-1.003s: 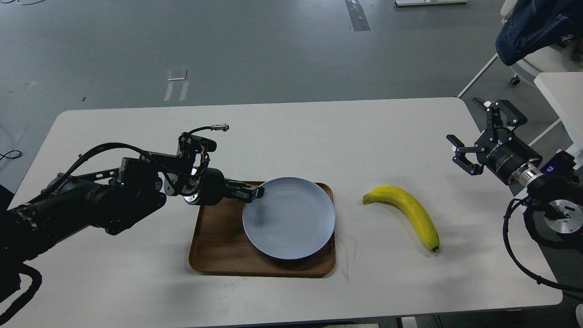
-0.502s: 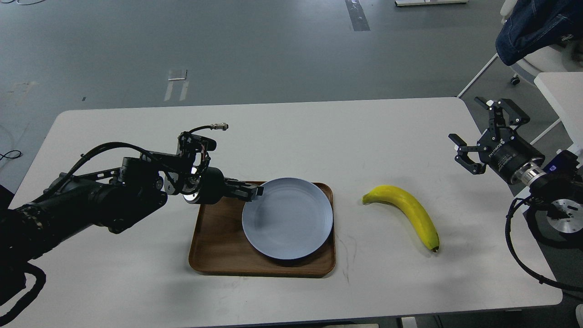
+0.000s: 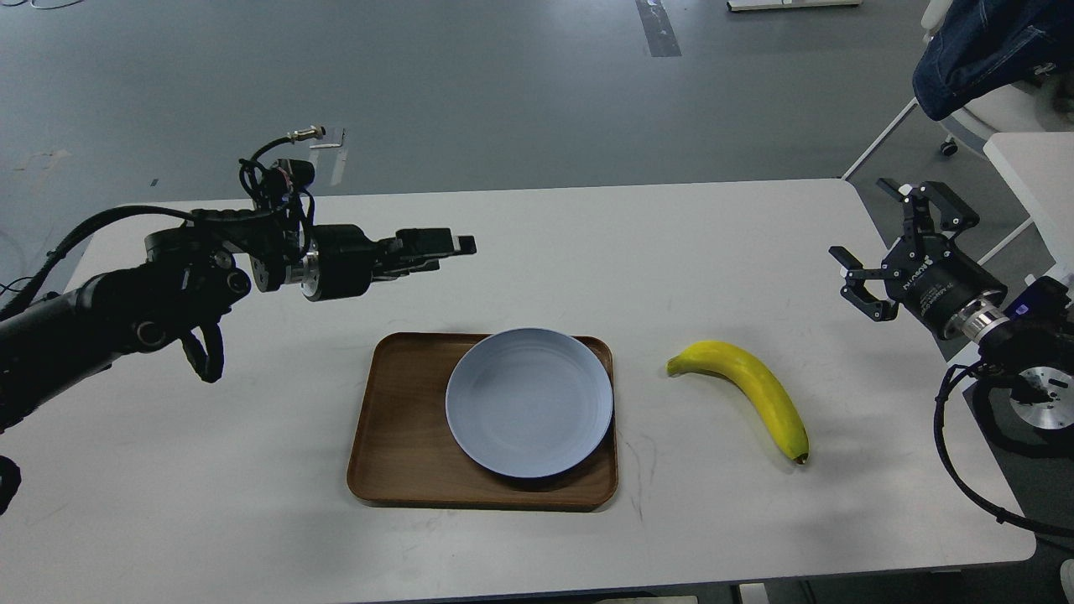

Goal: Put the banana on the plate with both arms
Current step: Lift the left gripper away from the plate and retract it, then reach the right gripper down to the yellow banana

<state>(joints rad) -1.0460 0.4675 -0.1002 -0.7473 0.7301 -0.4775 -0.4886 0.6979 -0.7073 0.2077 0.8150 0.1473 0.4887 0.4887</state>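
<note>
Two grippers, neither holding anything. Banana [image 3: 749, 389] lies on bare table [image 3: 210, 503] toward the right edge, just right of plate [image 3: 529, 402], not touching it. Plate sits on wooden tray [image 3: 401, 436] mid-table, nearer the front edge. Left gripper [image 3: 449, 244] hovers above the table behind the tray, fingers end-on, cannot tell if apart. Right gripper [image 3: 877, 247] hangs at the right edge, fingers spread wide. Step: pick not begun. Next likely: right gripper comes down over banana's middle. Open room all around banana; plate face bare.
</note>
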